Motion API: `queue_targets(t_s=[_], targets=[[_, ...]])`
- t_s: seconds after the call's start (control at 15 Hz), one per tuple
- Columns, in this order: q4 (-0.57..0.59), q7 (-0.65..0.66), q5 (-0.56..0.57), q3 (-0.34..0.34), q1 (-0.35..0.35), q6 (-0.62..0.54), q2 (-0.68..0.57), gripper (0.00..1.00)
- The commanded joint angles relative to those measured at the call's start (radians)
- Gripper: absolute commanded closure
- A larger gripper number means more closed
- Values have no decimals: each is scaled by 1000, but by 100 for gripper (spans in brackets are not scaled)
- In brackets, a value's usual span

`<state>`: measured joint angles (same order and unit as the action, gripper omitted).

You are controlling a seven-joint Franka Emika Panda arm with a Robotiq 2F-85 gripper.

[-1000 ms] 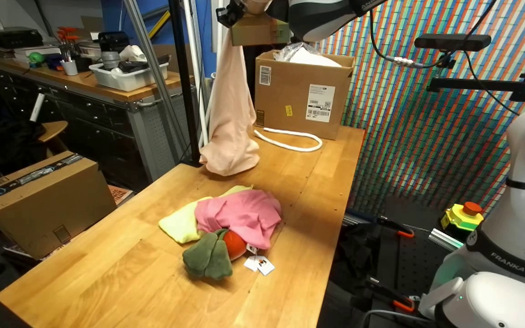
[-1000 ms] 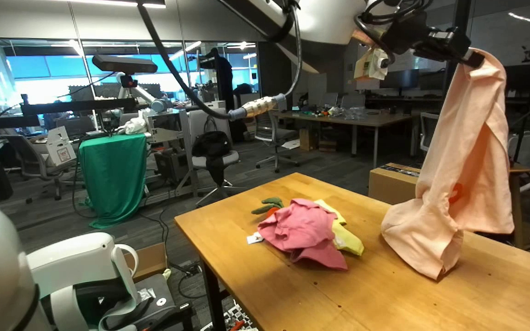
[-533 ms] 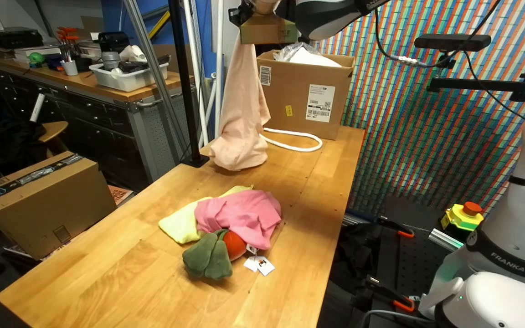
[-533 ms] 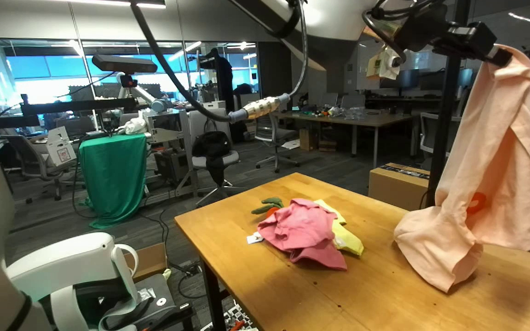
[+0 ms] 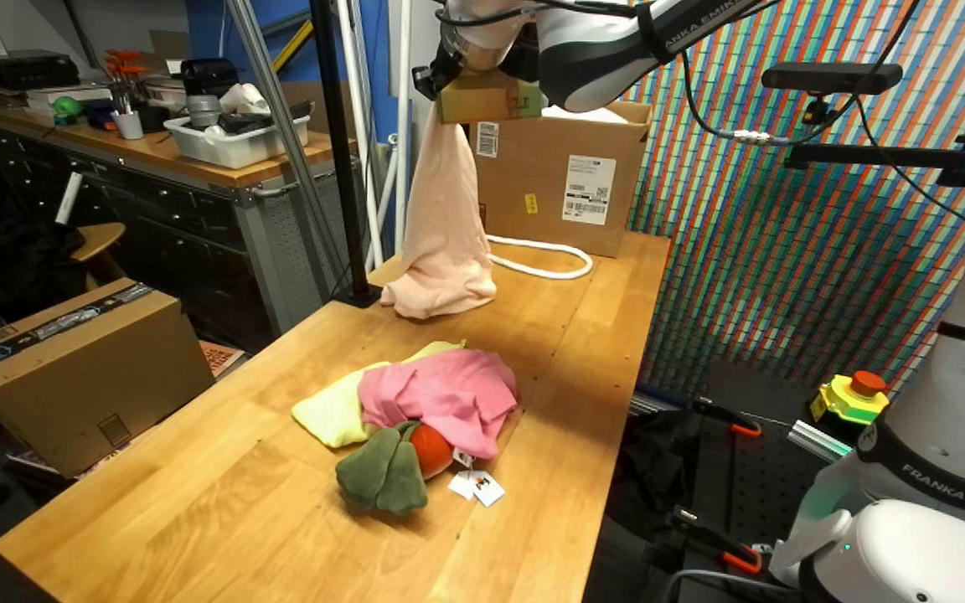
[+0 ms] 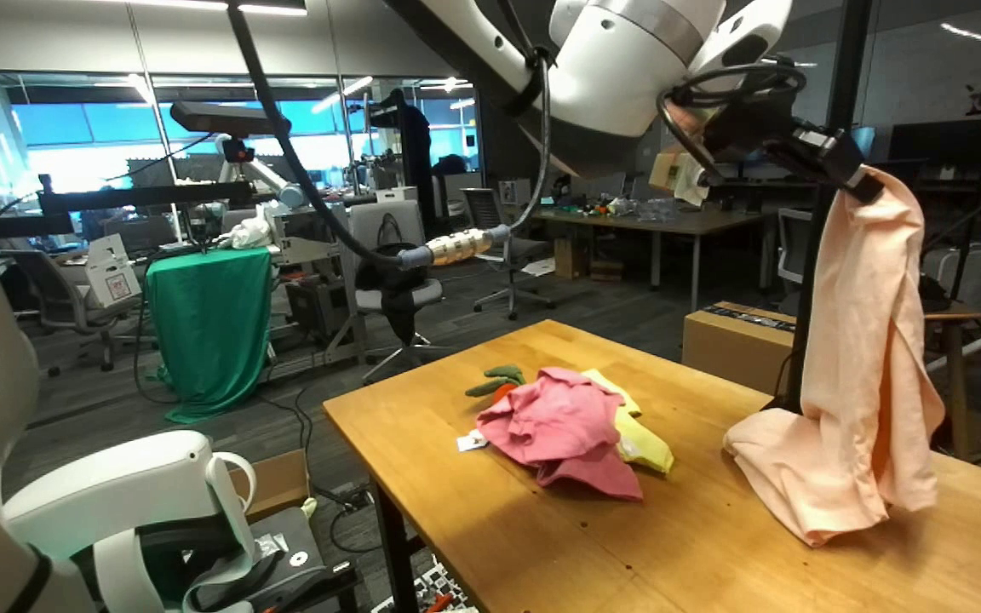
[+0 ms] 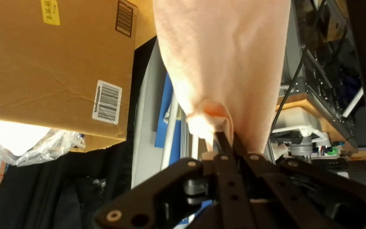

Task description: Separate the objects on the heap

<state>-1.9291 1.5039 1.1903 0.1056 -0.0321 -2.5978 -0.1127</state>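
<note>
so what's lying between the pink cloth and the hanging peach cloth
Part of the yellow cloth beside the pink cloth, then wooden tabletop up to the peach cloth, in both exterior views.

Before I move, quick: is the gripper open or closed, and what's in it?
Gripper: closed, holding the peach cloth by its top end.

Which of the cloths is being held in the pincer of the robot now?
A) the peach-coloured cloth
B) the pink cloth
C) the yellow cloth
A: the pincer is closed on one end of the peach-coloured cloth, which hangs below it, while the pink cloth and the yellow cloth lie on the wooden table.
</note>
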Motion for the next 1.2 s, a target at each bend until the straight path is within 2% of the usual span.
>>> queue_targets(t_s=[0.0,0.53,0.87,1.13], targets=[[-10,-110,-115,-21,44,-59,-24,97],[-74,-343,-403,-11,81,-76,-59,97],[-103,-483,-565,-1,81,-72,-87,97],[-111,-593,-684,4,75,-122,-127,97]])
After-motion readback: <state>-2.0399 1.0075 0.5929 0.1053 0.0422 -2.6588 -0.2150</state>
